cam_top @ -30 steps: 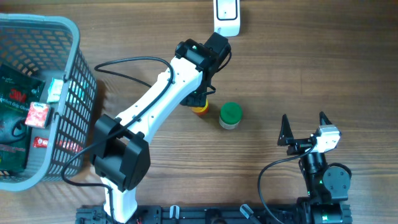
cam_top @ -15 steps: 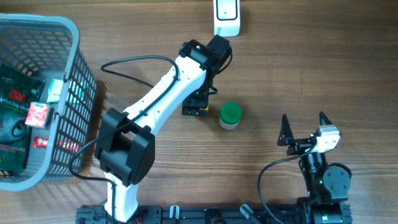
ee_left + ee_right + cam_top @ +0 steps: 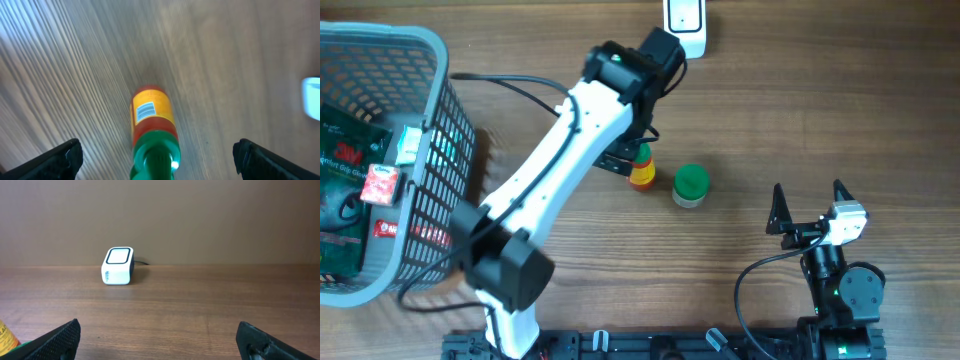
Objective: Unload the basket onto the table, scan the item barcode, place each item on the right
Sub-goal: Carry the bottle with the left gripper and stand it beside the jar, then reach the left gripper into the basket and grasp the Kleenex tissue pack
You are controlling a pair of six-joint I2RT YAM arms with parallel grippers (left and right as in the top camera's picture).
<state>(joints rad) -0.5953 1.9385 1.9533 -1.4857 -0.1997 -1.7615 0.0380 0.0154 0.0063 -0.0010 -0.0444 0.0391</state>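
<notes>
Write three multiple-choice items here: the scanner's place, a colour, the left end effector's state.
1. The scanner sits on the table at its: A far edge; B near edge; C left edge.
2. The bottle has a cap coloured: A red; B green; C white.
3. The left end effector is: A shut on the bottle; B open, clear of the bottle; C out of view.
Answers: 1 A: it sits at the top of the overhead view. 2 B: the left wrist view shows green. 3 B: its jaws stand wide of the bottle.

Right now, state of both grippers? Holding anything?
Left gripper: open, fingers wide either side of the bottle, not gripping it.
Right gripper: open, empty.
</notes>
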